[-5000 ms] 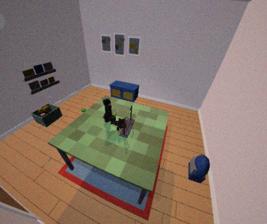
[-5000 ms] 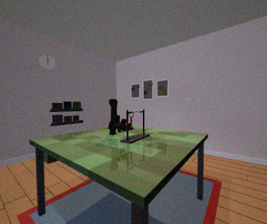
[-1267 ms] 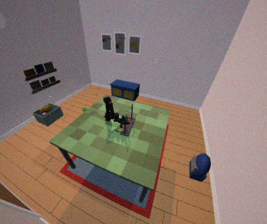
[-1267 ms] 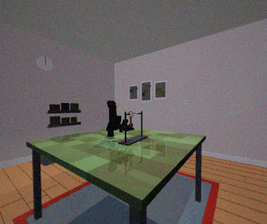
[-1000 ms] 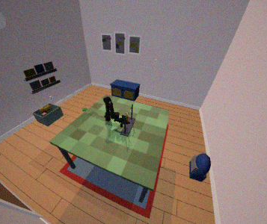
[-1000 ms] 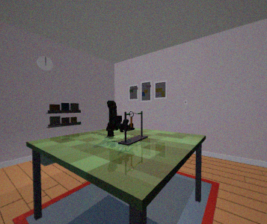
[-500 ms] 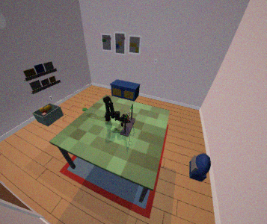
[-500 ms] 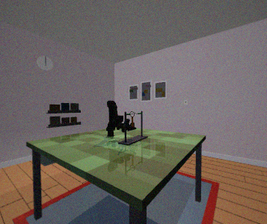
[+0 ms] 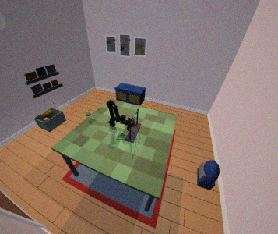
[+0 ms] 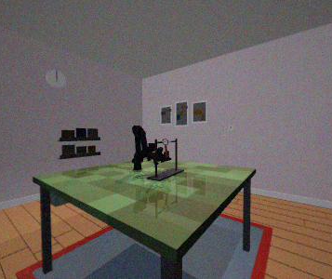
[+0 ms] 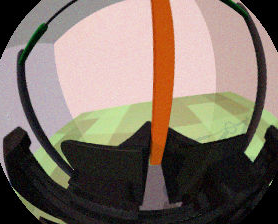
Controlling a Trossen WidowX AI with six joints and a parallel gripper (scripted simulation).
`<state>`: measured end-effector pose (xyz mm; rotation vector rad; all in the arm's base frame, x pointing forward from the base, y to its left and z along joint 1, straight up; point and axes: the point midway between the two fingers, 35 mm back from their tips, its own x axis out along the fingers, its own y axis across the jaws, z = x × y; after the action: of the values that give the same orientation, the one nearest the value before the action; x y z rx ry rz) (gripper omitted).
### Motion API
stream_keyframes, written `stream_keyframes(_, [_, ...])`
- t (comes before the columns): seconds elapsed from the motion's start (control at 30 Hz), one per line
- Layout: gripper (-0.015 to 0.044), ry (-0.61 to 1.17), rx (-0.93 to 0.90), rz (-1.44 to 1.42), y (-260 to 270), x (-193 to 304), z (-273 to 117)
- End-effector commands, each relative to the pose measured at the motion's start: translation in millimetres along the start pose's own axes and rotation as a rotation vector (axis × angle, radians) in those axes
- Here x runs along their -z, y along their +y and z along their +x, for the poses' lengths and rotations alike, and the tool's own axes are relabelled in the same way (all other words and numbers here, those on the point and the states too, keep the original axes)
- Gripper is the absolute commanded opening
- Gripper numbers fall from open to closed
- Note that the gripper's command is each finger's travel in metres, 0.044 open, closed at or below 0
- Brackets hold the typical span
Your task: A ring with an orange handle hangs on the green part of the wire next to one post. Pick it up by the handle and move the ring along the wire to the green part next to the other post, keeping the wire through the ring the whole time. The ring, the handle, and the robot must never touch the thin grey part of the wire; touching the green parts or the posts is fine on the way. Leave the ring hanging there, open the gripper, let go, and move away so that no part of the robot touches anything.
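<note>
The orange handle [image 9: 134, 121] [image 10: 166, 151] [image 11: 163, 75] stands upright between the fingers of my gripper [image 10: 167, 159] [image 11: 152, 124], which is shut on its lower part. The ring [image 10: 166, 141] is above the handle, around the wire about midway between the posts in the exterior view. It is out of view in the wrist view. One post [image 10: 156, 159] [image 11: 27, 105] has a green wire part [image 11: 34, 42] at its top; the other post [image 10: 176, 154] [image 11: 261, 75] has another green part [image 11: 235, 6]. Whether the ring touches the thin grey wire [image 11: 60, 12] is too small to tell.
The posts rise from a dark base [image 9: 135, 132] [image 10: 166, 175] on the green checkered table [image 9: 100, 152] [image 10: 110, 200]. The arm [image 9: 114, 113] [image 10: 139, 144] reaches in from the left of the base in the top and exterior views. The posts flank the gripper in the wrist view.
</note>
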<state>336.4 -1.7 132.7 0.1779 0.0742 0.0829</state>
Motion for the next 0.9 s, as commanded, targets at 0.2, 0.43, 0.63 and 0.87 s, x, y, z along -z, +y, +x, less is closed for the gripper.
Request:
stream_keyframes(0.2, [-0.0150,-0.001,0.041,-0.004,9.0,-1.8,-1.1])
stream_keyframes(0.43, [-0.0150,0.001,0.074,-0.070,6.9,-2.3,-1.3])
stream_keyframes(0.63, [-0.0150,0.004,0.089,-0.146,2.6,-2.5,-1.3])
stream_keyframes(0.87, [-0.0150,0.009,0.074,-0.238,-2.3,-3.3,-0.9])
